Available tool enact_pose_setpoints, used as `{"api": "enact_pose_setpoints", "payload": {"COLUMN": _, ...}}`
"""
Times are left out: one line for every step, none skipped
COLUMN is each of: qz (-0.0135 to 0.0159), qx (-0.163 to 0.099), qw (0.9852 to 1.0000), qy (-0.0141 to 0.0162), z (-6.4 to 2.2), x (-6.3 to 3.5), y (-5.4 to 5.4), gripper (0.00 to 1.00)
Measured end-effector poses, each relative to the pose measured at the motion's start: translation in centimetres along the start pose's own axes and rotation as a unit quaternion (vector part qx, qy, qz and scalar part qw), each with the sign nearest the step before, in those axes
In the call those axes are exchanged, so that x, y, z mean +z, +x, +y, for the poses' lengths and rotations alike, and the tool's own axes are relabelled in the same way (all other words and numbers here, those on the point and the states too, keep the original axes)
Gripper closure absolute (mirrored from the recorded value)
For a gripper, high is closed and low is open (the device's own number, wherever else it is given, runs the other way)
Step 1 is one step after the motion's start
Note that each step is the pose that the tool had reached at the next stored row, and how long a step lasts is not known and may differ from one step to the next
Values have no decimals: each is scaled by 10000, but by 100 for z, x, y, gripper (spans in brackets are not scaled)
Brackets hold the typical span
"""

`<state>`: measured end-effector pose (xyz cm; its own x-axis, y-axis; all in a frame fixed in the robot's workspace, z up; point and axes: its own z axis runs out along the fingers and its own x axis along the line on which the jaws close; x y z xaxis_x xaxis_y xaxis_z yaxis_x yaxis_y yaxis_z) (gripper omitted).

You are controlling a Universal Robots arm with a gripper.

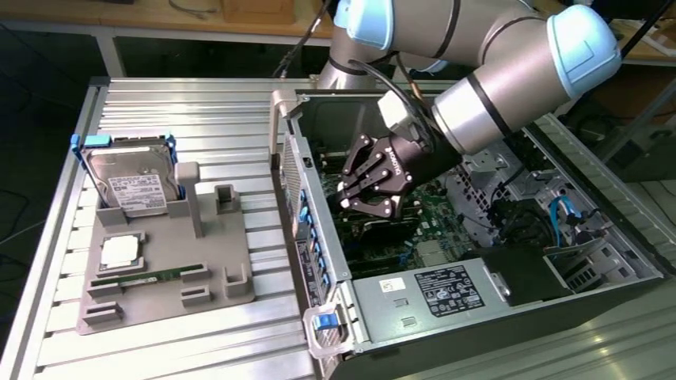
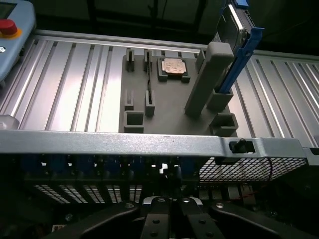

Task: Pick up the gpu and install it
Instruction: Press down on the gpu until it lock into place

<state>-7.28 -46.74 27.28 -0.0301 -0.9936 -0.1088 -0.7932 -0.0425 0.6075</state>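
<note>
Jaws pressed together, holding nothing visible, low inside the open case [image 1: 317, 237] over the motherboard [image 1: 423, 229]. Beyond the case wall, tray [image 1: 158, 269] with drive [image 1: 132, 182] on the bench [image 1: 158, 103].

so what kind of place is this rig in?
Looks like a lab or workshop bench for PC assembly trials: a ribbed aluminium table, an open computer case with the arm's gripper inside it, and a grey parts holder with a hard drive.

Silver arm, pale-blue caps, black pincer [image 1: 365, 199].
</note>
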Motion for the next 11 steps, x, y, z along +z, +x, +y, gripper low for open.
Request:
{"api": "enact_pose_setpoints", "payload": {"qz": -1, "qx": 1, "qw": 10000, "qy": -13, "z": -8, "x": 10, "y": 1, "gripper": 89}}
{"api": "enact_pose_setpoints", "payload": {"qz": -1, "qx": 3, "qw": 10000, "qy": -22, "z": -13, "x": 17, "y": 2, "gripper": 89}}
{"api": "enact_pose_setpoints", "payload": {"qz": 0, "qx": 4, "qw": 10000, "qy": -29, "z": -18, "x": 23, "y": 4, "gripper": 89}}
{"api": "enact_pose_setpoints", "payload": {"qz": 0, "qx": 4, "qw": 10000, "qy": -36, "z": -24, "x": 31, "y": 5, "gripper": 89}}
{"api": "enact_pose_setpoints", "payload": {"qz": -2, "qx": 4, "qw": 10000, "qy": -42, "z": -30, "x": 39, "y": 5, "gripper": 89}}
{"api": "enact_pose_setpoints", "payload": {"qz": -1, "qx": 6, "qw": 10000, "qy": -48, "z": -34, "x": 44, "y": 6, "gripper": 89}}
{"api": "enact_pose_setpoints", "payload": {"qz": -1, "qx": 6, "qw": 10000, "qy": -51, "z": -38, "x": 49, "y": 7, "gripper": 89}}
{"api": "enact_pose_setpoints", "payload": {"qz": -1, "qx": 7, "qw": 10000, "qy": -55, "z": -39, "x": 50, "y": 7, "gripper": 89}}
{"api": "enact_pose_setpoints", "payload": {"qz": -1, "qx": 7, "qw": 10000, "qy": -55, "z": -39, "x": 50, "y": 7, "gripper": 89}}
{"api": "enact_pose_setpoints", "payload": {"qz": -1, "qx": 6, "qw": 10000, "qy": -55, "z": -40, "x": 50, "y": 7, "gripper": 89}}
{"api": "enact_pose_setpoints", "payload": {"qz": -2, "qx": 6, "qw": 10000, "qy": -55, "z": -40, "x": 51, "y": 7, "gripper": 89}}
